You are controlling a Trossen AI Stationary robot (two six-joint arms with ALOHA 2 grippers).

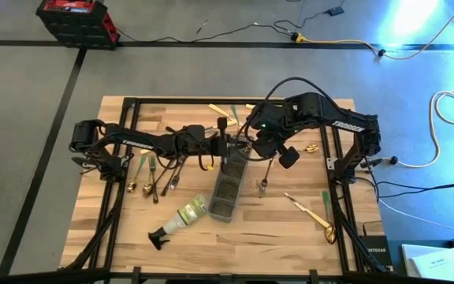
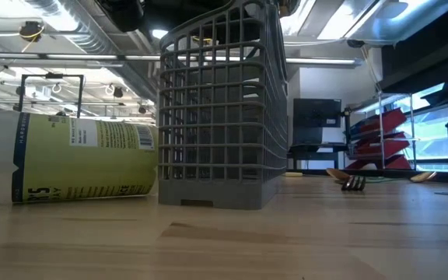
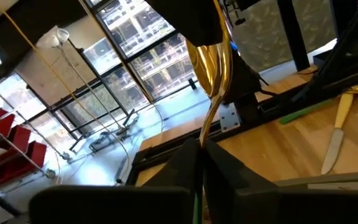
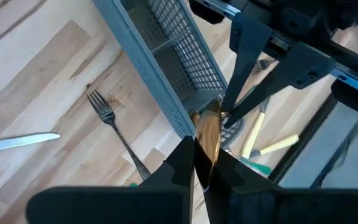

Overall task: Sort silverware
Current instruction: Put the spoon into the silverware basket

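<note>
Both tools pinch one gold spoon above the caddy

The left tool and the right tool, jaws narrow, clamp opposite ends of the gold spoon over the grey caddy, at 12 o'clock of its rim. One should release before lowering. Only the high view shows loose cutlery at 9 o'clock on the table.

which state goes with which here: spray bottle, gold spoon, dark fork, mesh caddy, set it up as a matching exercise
Things:
1 spray bottle
2 gold spoon
3 dark fork
4 mesh caddy

States:
a standing upright on the table
b flat on the table, tines showing
c pinched by both the left gripper and the right gripper
d on its side, label showing

Pairs: 1-d, 2-c, 3-b, 4-a
</note>
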